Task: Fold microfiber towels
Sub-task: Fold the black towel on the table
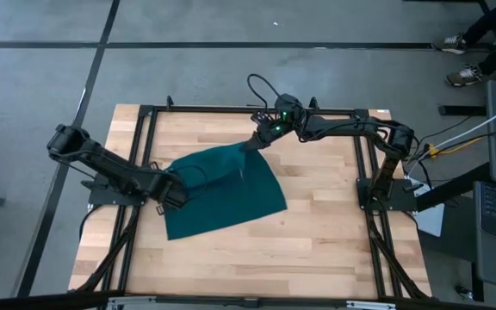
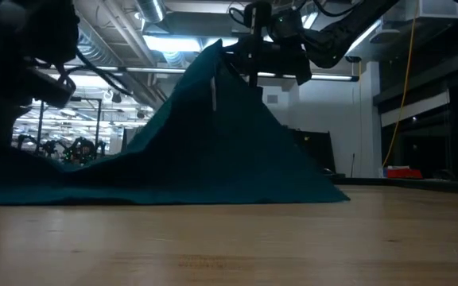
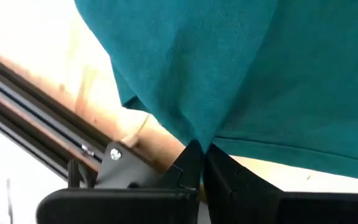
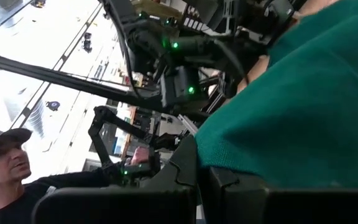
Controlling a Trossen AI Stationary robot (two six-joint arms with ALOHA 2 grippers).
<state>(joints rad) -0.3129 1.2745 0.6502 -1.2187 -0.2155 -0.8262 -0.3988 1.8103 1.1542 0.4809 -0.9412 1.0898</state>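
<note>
Even, soft light in the high view, barely a shadow on the table. Low view sits dim: ceiling strip lights glare behind, the towel reads as a dark silhouette. Left wrist view blows out white at one side; right wrist view glares too, background soft.

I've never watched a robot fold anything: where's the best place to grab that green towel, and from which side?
By its corners, probably from above. The towel is thin and limp: the right gripper pinches the far corner, lifting it into a peak; the left gripper pinches the left edge.
</note>
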